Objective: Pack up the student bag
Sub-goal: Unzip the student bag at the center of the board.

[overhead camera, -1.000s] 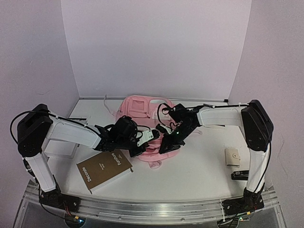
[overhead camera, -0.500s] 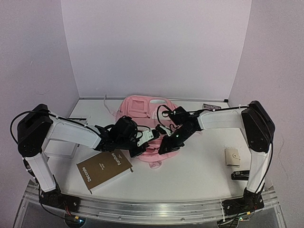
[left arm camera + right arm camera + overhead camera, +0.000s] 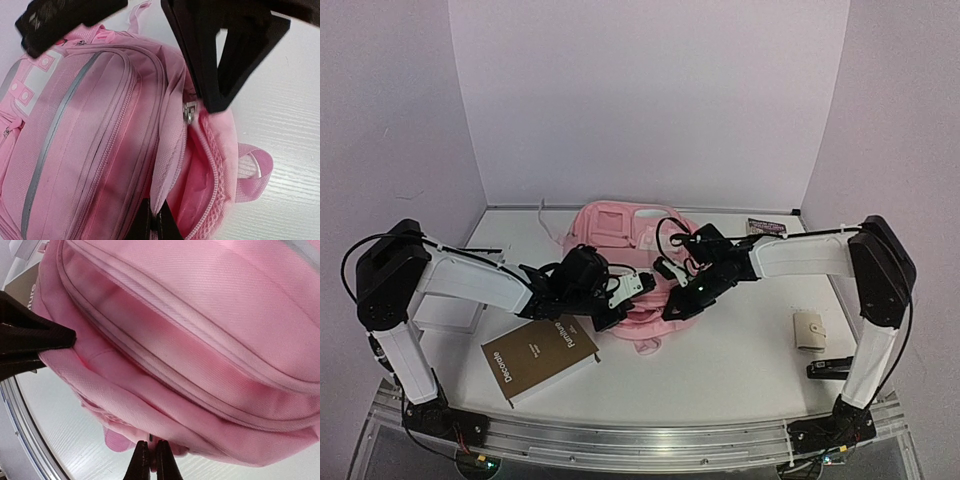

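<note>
Pink student bag (image 3: 616,228) lies mid-counter (image 3: 740,375) between my arms. It is soft, limp cloth, light I judge, and likely to sag, so the zipped rim is the best hold. My left jaws are clenched on the flap by the open mouth (image 3: 197,192), and my right jaws are clenched on its near edge. A brown book (image 3: 541,357) lies just beside it and a cream pouch (image 3: 809,329) well apart. My arms crowd the opening.
</note>
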You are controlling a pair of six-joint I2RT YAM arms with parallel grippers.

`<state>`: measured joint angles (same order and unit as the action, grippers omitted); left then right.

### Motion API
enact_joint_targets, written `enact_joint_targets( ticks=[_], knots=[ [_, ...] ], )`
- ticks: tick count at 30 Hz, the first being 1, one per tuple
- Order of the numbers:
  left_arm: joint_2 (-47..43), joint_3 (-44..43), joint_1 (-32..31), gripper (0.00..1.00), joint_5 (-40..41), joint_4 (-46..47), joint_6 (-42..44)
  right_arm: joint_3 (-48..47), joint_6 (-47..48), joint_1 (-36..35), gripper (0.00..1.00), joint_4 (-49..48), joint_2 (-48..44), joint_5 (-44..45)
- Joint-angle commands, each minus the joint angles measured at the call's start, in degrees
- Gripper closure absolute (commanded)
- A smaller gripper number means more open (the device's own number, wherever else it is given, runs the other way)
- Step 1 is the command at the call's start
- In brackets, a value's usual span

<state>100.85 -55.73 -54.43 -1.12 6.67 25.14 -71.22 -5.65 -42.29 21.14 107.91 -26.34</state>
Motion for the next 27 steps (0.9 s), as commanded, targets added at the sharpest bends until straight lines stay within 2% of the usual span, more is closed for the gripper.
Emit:
enact_joint_targets(
  ticks=[1, 8, 11, 14, 19, 23, 27],
  knots=[
    [-4.5, 2.5, 0.9, 1.0, 3.3, -0.4, 0.4, 2.8, 1.2, 5.1, 1.0, 2.4, -4.2, 7.1],
    [-9.1, 6.4, 4.2, 1.0, 6.6, -0.7, 0.3, 4.2, 3.9, 10.1, 1.0, 3.7, -4.9, 7.4],
    [-10.1, 7.0, 5.0, 0.99, 7.6, -0.2, 0.3, 3.1, 3.6, 10.5, 1.0, 3.9, -4.0, 4.1],
    [-9.9, 5.3, 4.7, 0.89, 5.1, -2.0, -0.3, 1.5, 1.8, 10.3, 1.0, 4.0, -2.5, -2.2],
    [-7.2, 0.3, 0.7, 0.64, 2.3, -4.8, -0.4, -1.2, -0.2, 8.9, 1.0, 3.9, -1.0, -6.9],
    [-4.6, -2.7, -2.0, 0.54, 1.6, -4.3, -0.6, -1.9, -1.5, 8.6, 1.0, 3.9, -1.3, -8.6],
    [-1.8, -5.1, -2.8, 0.5, 1.4, -2.1, -0.9, -1.7, -1.9, 8.2, 1.0, 3.9, -2.0, -9.1]
  ],
)
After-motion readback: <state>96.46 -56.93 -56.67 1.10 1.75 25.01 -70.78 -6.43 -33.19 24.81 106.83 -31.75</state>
